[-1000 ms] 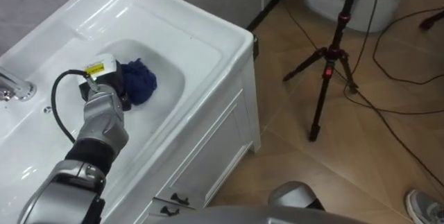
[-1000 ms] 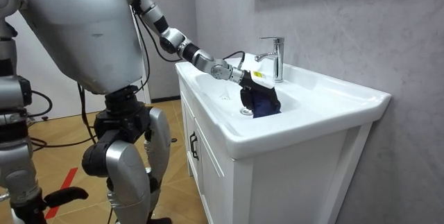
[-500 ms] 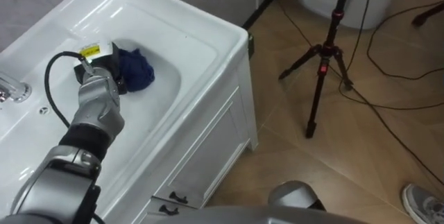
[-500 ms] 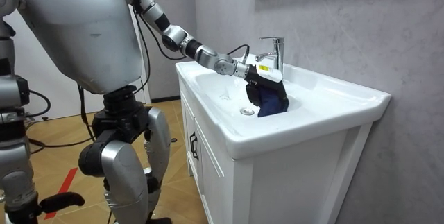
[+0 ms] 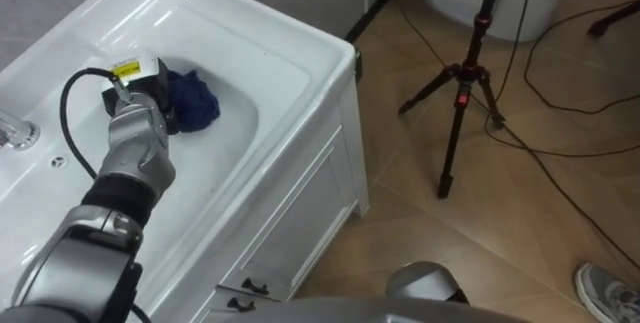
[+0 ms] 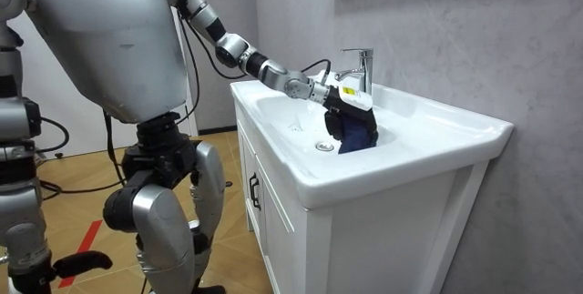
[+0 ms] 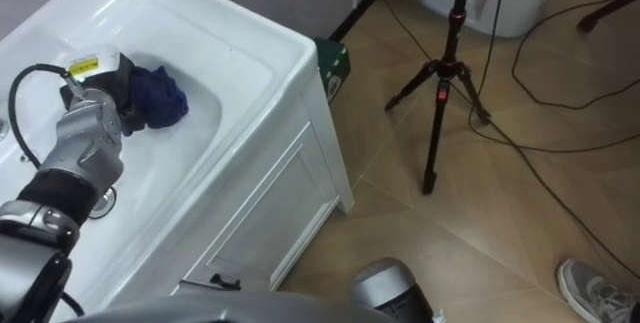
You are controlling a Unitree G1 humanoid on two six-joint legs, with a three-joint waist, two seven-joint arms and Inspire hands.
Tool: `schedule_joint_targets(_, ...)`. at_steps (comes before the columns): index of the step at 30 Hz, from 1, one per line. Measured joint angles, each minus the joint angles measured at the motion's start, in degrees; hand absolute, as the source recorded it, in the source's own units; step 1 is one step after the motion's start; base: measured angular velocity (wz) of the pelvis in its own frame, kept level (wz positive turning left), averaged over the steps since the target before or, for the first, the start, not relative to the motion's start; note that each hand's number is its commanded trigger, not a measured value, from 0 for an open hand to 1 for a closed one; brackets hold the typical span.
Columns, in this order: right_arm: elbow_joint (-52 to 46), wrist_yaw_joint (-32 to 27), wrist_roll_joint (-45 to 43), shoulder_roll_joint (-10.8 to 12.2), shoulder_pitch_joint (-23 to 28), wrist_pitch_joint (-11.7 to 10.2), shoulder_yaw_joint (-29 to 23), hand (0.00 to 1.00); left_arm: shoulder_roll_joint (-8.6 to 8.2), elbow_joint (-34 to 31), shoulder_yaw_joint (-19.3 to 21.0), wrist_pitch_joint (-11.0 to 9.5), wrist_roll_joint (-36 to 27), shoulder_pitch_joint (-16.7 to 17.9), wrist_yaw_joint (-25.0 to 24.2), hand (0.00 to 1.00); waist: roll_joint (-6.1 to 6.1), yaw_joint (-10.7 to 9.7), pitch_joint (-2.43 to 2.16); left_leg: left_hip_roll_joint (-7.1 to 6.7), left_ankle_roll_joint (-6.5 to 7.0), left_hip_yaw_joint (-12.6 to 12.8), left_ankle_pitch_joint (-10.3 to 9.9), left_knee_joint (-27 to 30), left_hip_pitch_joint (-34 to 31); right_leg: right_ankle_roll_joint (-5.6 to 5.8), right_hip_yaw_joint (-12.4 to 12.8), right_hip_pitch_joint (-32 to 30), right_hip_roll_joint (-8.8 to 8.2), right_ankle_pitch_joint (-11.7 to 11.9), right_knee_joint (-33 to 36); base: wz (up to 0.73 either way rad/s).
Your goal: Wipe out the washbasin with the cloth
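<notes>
- The robot stands in front of the white cabinet point(image 6: 273, 212), on the room view's left. Its left arm stretches out over the basin point(image 5: 238, 113) so the hand can get down into the bowl.
- The left hand point(image 5: 140, 115) is low in the bowl with its fingers curled round a dark blue cloth point(image 5: 192, 100), gripping it as a bunched wad.
- The cloth sticks out past the fingers. This puts soft fabric against the porcelain rather than the hand itself, which seems the point of holding it this way.
- In the room view the cloth hangs below the hand, just beyond the drain point(image 6: 324, 147) and below the tap point(image 6: 360, 62). It appears to touch the bowl's wall there, though the exact contact is hard to make out.
- The wrist angles downward, which probably helps press the wad onto the sloped wall.
- The wiping looks to be in progress. The cloth sits at one end of the bowl, and the floor of the bowl and the near wall lie apart from it.
- The next stroke would probably need steady downward pressure while the wad is dragged across the curve.
- The risks are that the bunched cloth slips out of the fingers or that the arm knocks the tap.
- A tripod point(image 5: 460, 93) stands on the wooden floor well apart from the cabinet, clear of the work.
</notes>
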Motion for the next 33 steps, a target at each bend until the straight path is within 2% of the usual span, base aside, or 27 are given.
schedule_joint_targets(3, -0.5, 0.8, 0.1, 0.3, 0.0, 0.0, 0.9, 0.00, -0.38, 1.3, -0.1, -0.1, 2.0, 0.7, 0.2, 1.00, -0.76, 0.3, -0.04, -0.03, -0.01, 0.0, 0.0, 0.0, 0.0, -0.01, -0.1, -0.2, -0.04, 0.0, 0.0, 0.00)
schedule_joint_targets(6, -0.7, 1.1, 0.1, 0.3, -0.1, 0.1, 1.0, 0.00, -0.86, 1.4, 0.0, -0.1, 2.3, 3.0, 1.8, 1.00, -1.16, 0.5, -0.11, -0.09, -0.01, 0.1, 0.0, -0.2, 0.1, 0.01, 0.0, 0.0, -0.04, -0.1, -0.1, -0.01)
schedule_joint_targets(8, -0.7, 1.2, 0.0, 0.4, 0.1, 0.2, 0.6, 0.00, -1.65, 0.2, 1.2, -0.6, 5.1, 5.8, 2.8, 1.00, -1.50, 1.4, -0.09, -0.17, -0.05, 0.1, 0.0, -0.2, 0.6, -0.04, 0.0, -0.1, -0.03, -0.2, 0.0, -0.04)
schedule_joint_targets(11, -0.6, 1.2, -0.5, 0.4, -0.1, 0.1, 0.3, 0.00, -2.52, -0.2, 2.3, -1.3, 9.6, 8.0, 3.3, 1.00, -2.12, 1.8, -0.19, -0.35, -0.04, -0.8, 0.0, -0.4, 0.6, -0.01, -0.6, 0.8, -0.26, -0.3, -0.5, 0.11)
schedule_joint_targets(16, -0.3, 1.4, -1.3, 0.6, -0.2, 0.1, 0.3, 0.00, -4.09, 0.1, 2.2, -1.6, 11.8, 11.2, 6.5, 1.00, -2.92, 3.1, -0.70, -0.40, -0.05, -2.1, 0.0, -0.6, 1.4, -0.15, -1.9, 2.3, -0.47, -0.4, -1.2, 0.15)
schedule_joint_targets(19, 0.0, 2.4, -2.3, 0.7, -1.3, 0.2, 0.2, 0.00, -4.60, 0.1, 2.1, -1.6, 14.5, 12.6, 7.6, 1.00, -3.22, 3.0, -0.88, -0.46, -0.09, -3.0, 0.1, -0.6, 1.5, -0.21, -2.8, 3.3, -0.73, -0.5, -1.9, 0.16)
schedule_joint_targets(22, 0.0, 2.4, -2.4, 1.3, -1.4, 0.1, 0.2, 0.00, -5.11, 0.2, 2.1, -1.7, 16.6, 14.2, 9.4, 1.00, -3.94, 3.3, -1.32, -0.44, -0.25, -4.0, 0.2, -0.5, 2.0, -0.52, -3.9, 4.0, -0.81, -0.8, -2.0, 0.19)
schedule_joint_targets(25, 0.7, 2.4, -2.3, 1.9, -1.8, 0.2, 0.3, 0.00, -5.55, 0.8, 2.1, -2.4, 17.7, 15.0, 11.4, 1.00, -4.50, 4.7, -1.66, -0.43, -0.39, -5.4, 0.3, -0.5, 2.0, -0.72, -5.2, 4.7, -0.88, -1.0, -2.0, 0.21)
schedule_joint_targets(27, 0.9, 2.2, -2.2, 1.9, -2.0, 0.2, 0.3, 0.00, -5.78, 0.8, 2.1, -3.1, 19.1, 16.1, 13.0, 1.00, -4.57, 6.2, -1.70, -0.42, -0.49, -6.1, 0.3, -0.5, 1.9, -0.85, -6.2, 5.0, -0.97, -1.2, -2.0, 0.18)
schedule_joint_targets(30, 1.1, 1.5, -2.3, 2.0, -2.7, 0.2, 0.3, 0.00, -6.06, 0.8, 2.9, -3.2, 19.9, 17.1, 14.4, 1.00, -4.58, 6.9, -1.71, -0.50, -0.57, -7.3, 0.4, -0.4, 1.6, -1.01, -7.2, 5.1, -1.09, -1.5, -2.0, 0.22)
schedule_joint_targets(33, 1.3, 1.2, -2.5, 2.3, -3.1, 0.2, 0.9, 0.00, -6.08, 1.5, 3.1, -3.8, 20.8, 17.7, 16.1, 1.00, -4.53, 8.8, -1.78, -0.44, -0.79, -8.4, 0.5, -0.2, 1.4, -1.30, -8.4, 5.1, -1.11, -1.7, -2.1, 0.18)
